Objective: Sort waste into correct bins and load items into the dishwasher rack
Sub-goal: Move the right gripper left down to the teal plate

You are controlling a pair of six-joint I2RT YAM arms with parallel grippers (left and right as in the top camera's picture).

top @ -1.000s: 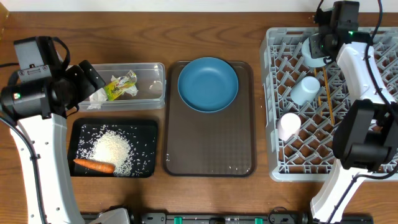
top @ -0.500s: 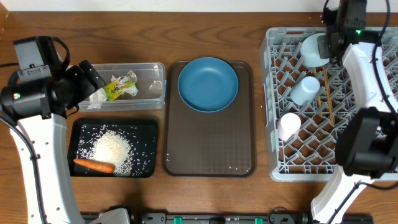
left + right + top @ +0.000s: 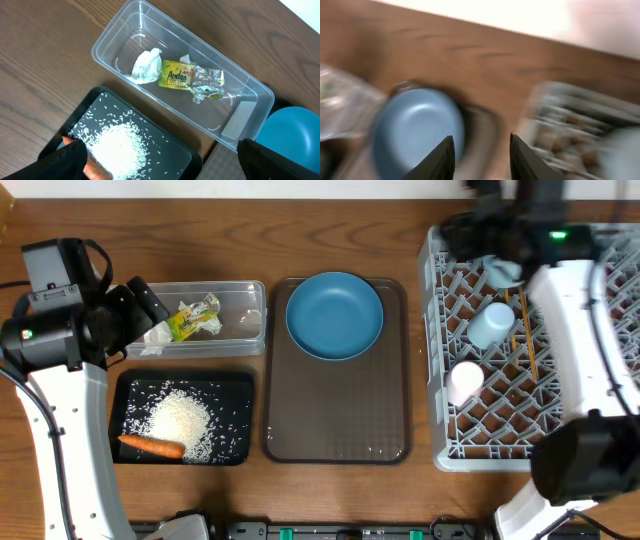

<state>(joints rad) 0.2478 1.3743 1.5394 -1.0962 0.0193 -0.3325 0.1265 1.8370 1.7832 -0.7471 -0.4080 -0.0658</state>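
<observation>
The blue plate (image 3: 334,315) lies on the brown tray (image 3: 336,410). The grey rack (image 3: 455,430) holds the pale blue bowl (image 3: 503,272), the light-blue cup (image 3: 490,325), the white cup (image 3: 463,382) and the chopsticks (image 3: 526,330). The clear tub (image 3: 250,286) holds the tissue (image 3: 146,66) and the wrapper (image 3: 187,80). The black tray (image 3: 236,385) holds the rice (image 3: 117,147) and the carrot (image 3: 150,446). My left gripper (image 3: 170,165) is open and empty above the two bins. My right gripper (image 3: 481,150), a blur over the rack's far left corner (image 3: 470,230), is open and empty. The plate (image 3: 415,130) is to its left.
The brown tray is bare in front of the plate. Wooden table (image 3: 340,240) runs behind the bins and the tray. My right arm (image 3: 580,350) crosses above the rack's right side. My left arm (image 3: 60,400) stands left of the black tray.
My right gripper has swung left from the middle of the rack's far side to its far left corner, in motion blur. The bowl stays in the rack. The left arm has not moved.
</observation>
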